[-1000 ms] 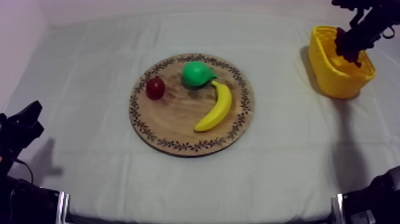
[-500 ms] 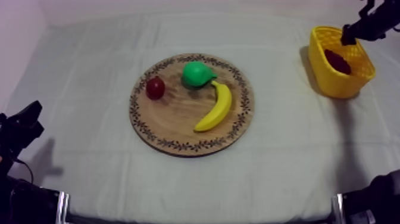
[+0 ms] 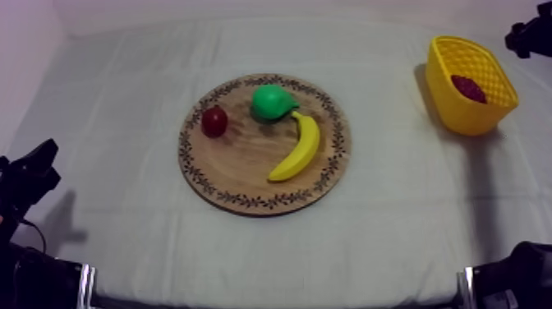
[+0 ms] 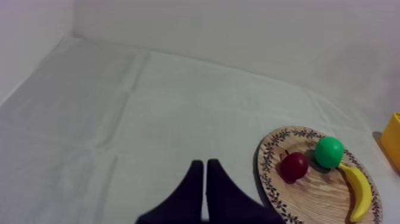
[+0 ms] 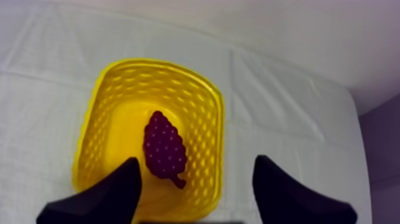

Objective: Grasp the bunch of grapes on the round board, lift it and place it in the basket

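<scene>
The bunch of grapes (image 5: pixel 164 149) lies on the floor of the yellow basket (image 5: pixel 89 137), free of my fingers. A second ago my right gripper (image 5: pixel 196 170) was down inside the basket; now it hangs above it, fingers wide apart, holding nothing. My left gripper (image 4: pixel 205 173) hangs above the table, well away from the wooden board (image 4: pixel 315 199), fingers pressed together, empty.

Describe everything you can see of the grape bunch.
The dark purple, bumpy, plastic-looking bunch of grapes tapers to a short stem at one end. It lies flat on the floor of the yellow lattice-walled basket, alone, near the middle. The open right pincer hangs above, touching nothing.
</scene>
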`<act>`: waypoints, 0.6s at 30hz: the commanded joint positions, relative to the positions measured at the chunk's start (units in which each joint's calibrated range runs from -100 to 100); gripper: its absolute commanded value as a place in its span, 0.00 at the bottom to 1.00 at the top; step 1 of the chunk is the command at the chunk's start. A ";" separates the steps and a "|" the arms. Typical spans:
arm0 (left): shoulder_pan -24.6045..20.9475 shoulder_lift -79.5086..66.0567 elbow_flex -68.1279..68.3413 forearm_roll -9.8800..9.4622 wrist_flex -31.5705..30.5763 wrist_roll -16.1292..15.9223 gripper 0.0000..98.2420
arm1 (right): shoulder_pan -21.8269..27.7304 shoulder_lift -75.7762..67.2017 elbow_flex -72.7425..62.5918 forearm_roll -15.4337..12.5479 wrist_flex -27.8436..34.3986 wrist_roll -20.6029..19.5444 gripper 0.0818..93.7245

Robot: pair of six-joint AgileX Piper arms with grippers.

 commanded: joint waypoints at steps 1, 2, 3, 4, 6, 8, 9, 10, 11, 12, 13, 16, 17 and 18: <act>-0.01 0.00 -0.04 -0.04 -0.03 0.00 0.00 | -0.32 -8.61 6.74 0.43 -1.43 -0.63 0.53; -0.01 0.00 -0.04 -0.04 -0.03 0.00 0.00 | -0.51 -10.63 8.75 0.64 -2.02 -0.94 0.52; -0.01 0.00 -0.04 -0.04 -0.03 0.00 0.00 | -0.69 -12.65 10.75 0.81 -2.61 -1.25 0.51; -0.01 0.00 -0.04 -0.04 -0.03 0.00 0.00 | -0.89 -14.71 12.79 0.93 -3.19 -1.51 0.49; -0.01 0.00 -0.04 -0.04 -0.03 0.00 0.00 | -1.37 -18.97 17.01 1.19 -4.32 -1.98 0.47; -0.01 0.00 -0.04 -0.04 -0.03 0.00 0.00 | -1.90 -23.48 21.31 1.43 -5.34 -2.41 0.46; -0.01 0.00 -0.04 -0.04 -0.03 0.00 0.00 | -2.15 -25.80 23.42 1.52 -5.75 -2.59 0.46; -0.01 0.00 -0.04 -0.04 -0.03 0.00 0.00 | -2.39 -28.14 25.45 1.57 -6.07 -2.77 0.46; -0.01 0.00 -0.04 -0.04 -0.03 0.00 0.00 | -2.61 -30.46 27.42 1.59 -6.29 -2.93 0.46; -0.01 0.00 -0.04 -0.04 -0.03 0.00 0.00 | -2.78 -32.73 29.25 1.55 -6.45 -3.08 0.45; -0.01 0.00 -0.04 -0.04 -0.03 0.00 0.00 | -2.95 -35.00 31.01 1.54 -6.55 -3.31 0.45; -0.01 0.00 -0.04 -0.04 -0.03 0.00 0.00 | -3.56 -41.66 36.00 1.81 -6.59 -4.21 0.43; -0.01 0.00 -0.04 -0.04 -0.03 0.00 0.00 | -3.79 -43.85 37.53 2.00 -6.51 -4.60 0.42; -0.01 0.00 -0.04 -0.04 -0.03 0.00 0.00 | -4.02 -46.02 39.00 2.22 -6.33 -5.03 0.41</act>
